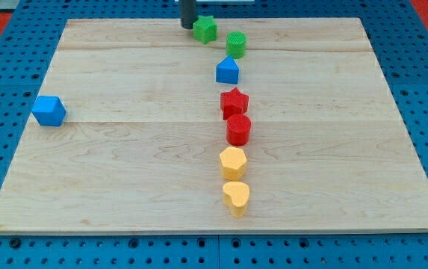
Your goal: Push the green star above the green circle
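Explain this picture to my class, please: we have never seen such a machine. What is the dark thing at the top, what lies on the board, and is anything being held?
The dark thing is a rod on a robot arm; its lower end, my tip, slides over the wooden board and pushes blocks. It has no jaws, so nothing is held. One camera looks down at the board. My tip stands just left of the green star. The green circle lies to the star's lower right. Below them run a blue block, a red star, a red cylinder, a yellow hexagon and a yellow heart. A blue cube sits alone at the view's left.
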You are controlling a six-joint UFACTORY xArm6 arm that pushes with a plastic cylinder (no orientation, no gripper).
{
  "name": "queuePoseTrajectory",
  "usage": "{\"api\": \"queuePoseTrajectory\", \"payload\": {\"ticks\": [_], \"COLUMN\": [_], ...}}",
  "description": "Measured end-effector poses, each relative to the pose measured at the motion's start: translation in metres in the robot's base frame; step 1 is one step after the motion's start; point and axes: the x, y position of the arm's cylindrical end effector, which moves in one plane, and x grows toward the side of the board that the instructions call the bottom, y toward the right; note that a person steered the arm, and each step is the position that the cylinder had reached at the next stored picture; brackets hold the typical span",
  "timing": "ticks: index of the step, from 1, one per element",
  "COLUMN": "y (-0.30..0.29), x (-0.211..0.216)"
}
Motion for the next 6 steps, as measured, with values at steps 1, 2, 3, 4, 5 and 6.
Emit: {"api": "queuePoseTrajectory", "payload": {"ticks": [1,2,3,4,5,6], "y": [0.007,-0.039,-0.023,0.007,0.019,0.038], "x": [0.0,0.005,0.008,0.01,0.021,0.025]}}
